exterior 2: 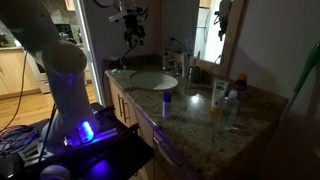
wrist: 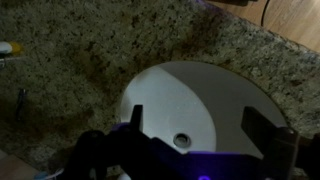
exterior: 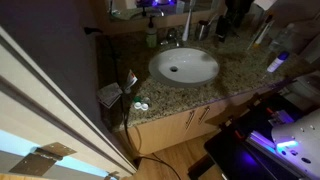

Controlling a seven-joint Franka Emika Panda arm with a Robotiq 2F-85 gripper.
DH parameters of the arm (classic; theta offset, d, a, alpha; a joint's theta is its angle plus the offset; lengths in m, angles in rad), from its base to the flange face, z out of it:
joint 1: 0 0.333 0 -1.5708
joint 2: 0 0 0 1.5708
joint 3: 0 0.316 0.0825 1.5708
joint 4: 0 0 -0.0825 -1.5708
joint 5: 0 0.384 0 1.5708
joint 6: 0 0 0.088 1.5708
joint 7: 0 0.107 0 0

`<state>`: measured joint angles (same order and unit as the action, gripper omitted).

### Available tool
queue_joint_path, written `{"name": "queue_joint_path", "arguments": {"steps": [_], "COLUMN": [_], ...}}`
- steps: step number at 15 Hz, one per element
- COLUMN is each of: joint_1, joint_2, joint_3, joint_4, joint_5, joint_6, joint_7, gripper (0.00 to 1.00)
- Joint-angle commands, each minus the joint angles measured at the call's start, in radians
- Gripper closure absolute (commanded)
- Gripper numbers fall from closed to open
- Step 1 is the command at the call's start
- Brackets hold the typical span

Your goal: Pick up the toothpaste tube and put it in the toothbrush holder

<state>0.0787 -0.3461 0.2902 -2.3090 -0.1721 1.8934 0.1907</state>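
While the gripper (wrist: pixel 198 128) hangs over the sink (wrist: pixel 200 90) with jaws spread wide and empty, the toothpaste tube (wrist: pixel 6 47) stands upright on the granite counter (wrist: pixel 90 50) at the wrist view's upper-left edge, partly cut off and well apart from the gripper.

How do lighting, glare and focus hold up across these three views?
Both exterior views are dim and grainy. In an exterior view the white sink is a dull grey-white, its drain still clear. In an exterior view a blue-violet light low on the robot flares. The wrist view is soft: the open tool is a dark blurred silhouette, tinged purple below.
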Motion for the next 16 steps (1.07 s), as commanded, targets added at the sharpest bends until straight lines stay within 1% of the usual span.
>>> {"name": "queue_joint_path", "arguments": {"steps": [1, 2, 3, 6, 8, 9, 10, 11, 13, 14, 15, 16], "joint_1": [0.027, 0.028, 0.045, 0.098, 0.135, 0.157, 0.175, 0.173, 0.198, 0.201, 0.209, 0.216], "joint_2": [0.003, 0.058, 0.109, 0.241, 0.327, 0.375, 0.404, 0.312, 0.375, 0.389, 0.418, 0.436], "joint_3": [-0.024, -0.008, 0.005, 0.045, 0.057, 0.061, 0.064, 0.043, 0.044, 0.043, 0.047, 0.051], "joint_4": [0.002, 0.039, 0.076, 0.208, 0.314, 0.379, 0.432, 0.31, 0.395, 0.412, 0.414, 0.415], "joint_5": [-0.009, -0.025, -0.019, -0.009, 0.018, 0.04, 0.034, 0.02, 0.023, 0.024, 0.025, 0.061], "joint_6": [-0.004, -0.017, 0.014, 0.093, 0.145, 0.154, 0.137, 0.153, 0.15, 0.15, 0.175, 0.203], "joint_7": [0.008, 0.021, 0.008, 0.036, 0.075, 0.071, 0.07, 0.072, 0.074, 0.074, 0.082, 0.08], "gripper": [0.0, 0.0, 0.0, 0.0, 0.0, 0.0, 0.0, 0.0, 0.0, 0.0, 0.0, 0.0]}}
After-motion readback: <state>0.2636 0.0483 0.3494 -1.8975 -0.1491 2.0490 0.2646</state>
